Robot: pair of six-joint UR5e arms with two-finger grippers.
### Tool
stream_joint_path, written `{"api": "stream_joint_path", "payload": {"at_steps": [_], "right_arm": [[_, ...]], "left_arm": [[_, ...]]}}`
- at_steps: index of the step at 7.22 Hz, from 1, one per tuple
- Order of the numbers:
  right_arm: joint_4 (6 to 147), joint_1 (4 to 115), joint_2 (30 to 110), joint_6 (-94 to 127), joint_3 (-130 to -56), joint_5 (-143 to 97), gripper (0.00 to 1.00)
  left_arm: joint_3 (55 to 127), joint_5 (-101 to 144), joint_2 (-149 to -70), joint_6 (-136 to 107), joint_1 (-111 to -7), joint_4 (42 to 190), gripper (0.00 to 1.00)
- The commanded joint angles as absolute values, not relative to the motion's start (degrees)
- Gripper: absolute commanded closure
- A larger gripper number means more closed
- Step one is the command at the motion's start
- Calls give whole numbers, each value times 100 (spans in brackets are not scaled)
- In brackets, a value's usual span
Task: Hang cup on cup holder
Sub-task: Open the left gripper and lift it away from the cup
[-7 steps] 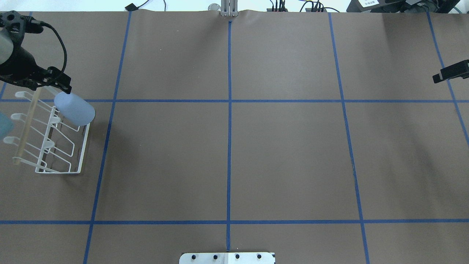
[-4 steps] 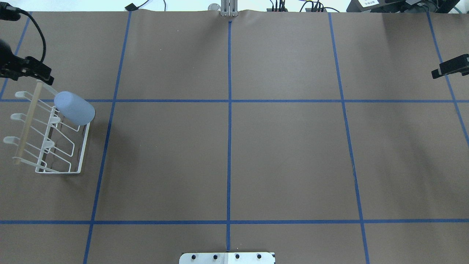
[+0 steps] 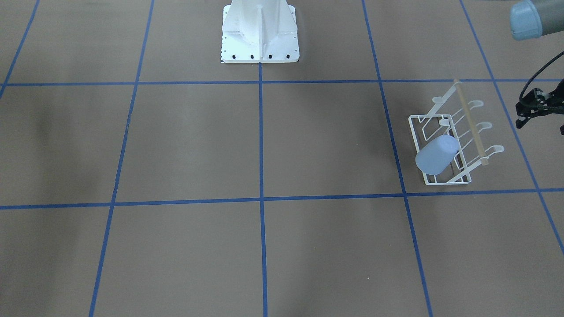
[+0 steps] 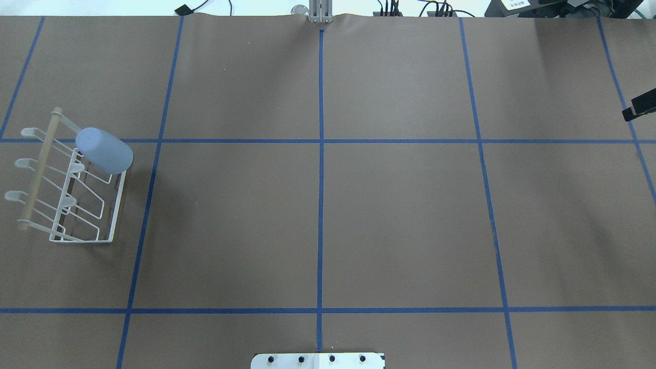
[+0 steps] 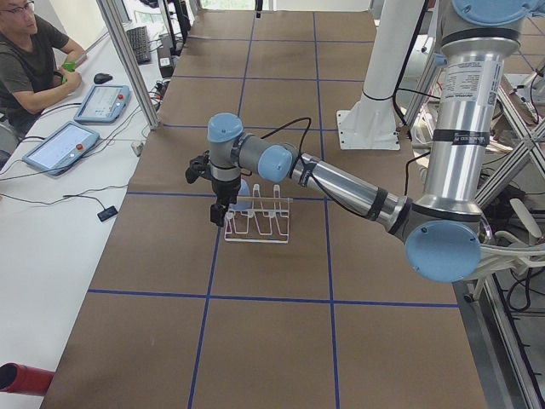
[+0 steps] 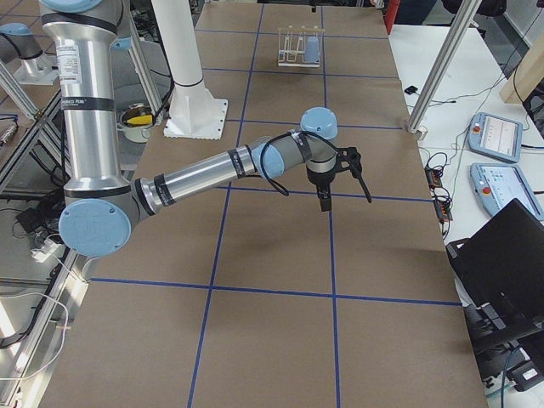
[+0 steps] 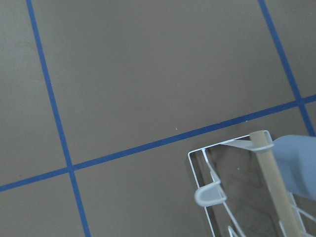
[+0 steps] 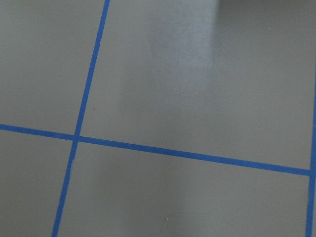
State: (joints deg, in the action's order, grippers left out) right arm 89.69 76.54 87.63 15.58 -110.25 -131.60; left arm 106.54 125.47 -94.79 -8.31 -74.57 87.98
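front-facing view: the cup (image 3: pixel 435 154) sits mouth-down and tilted over a prong at the near end of the cup holder (image 3: pixel 434 116), inside its rectangular base. the left gripper (image 3: pixel 539 115) is at the frame's right edge, apart from the rack and touching nothing. it is partly cut off, so i cannot tell whether its fingers are spread or together.

overhead view: the cup leans on the rack's far inner prong, closed end up and toward the wooden bar (image 4: pixel 38 169), and the other prongs are bare. only a dark sliver of the right gripper (image 4: pixel 639 107) shows at the right edge, well away from the rack, with its finger state not readable.

exterior left view: the near arm's gripper hangs just beside the rack's end and carries nothing.

exterior right view: the near arm hovers over bare table (image 6: pixel 280 255), far from the rack.

left wrist view: a corner of the rack, one rounded prong tip (image 7: pixel 210 194) and the cup's side show, but no fingers.

right wrist view: only brown table and blue tape lines (image 8: pixel 187 154).

judgement: the hanging looks done, with the cup probably resting by its own weight. what remains is clearing the left arm without brushing the wooden bar or nudging the rack.
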Motion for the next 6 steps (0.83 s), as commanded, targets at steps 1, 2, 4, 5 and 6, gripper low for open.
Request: {"api": "stream_joint_path", "payload": {"at_steps": [1,2,4,5,6], "right_arm": [[9683,7848,8885,1029,-11223,-13044,0],[9694,7910,8981,880,-11215,-12904,0],[9712,8191,9140,397,-11259,-12955,0],[9703,8183,9167,396,-11224,-12964,0],[9660,8174,9167,378,-11206,-12990,0]], "left_arm": [[10546,12585,-9448,-555,-7619,8789,2],[10643,12569,-9222,-536,-7611,8824,2],[10662,13057,-9072,-1068,-7611,9219,2],[10748,13278,-8792,-1081,-7620,9220,2],[10793,13298,-8632,-1046,-7655,9220,2]]}}
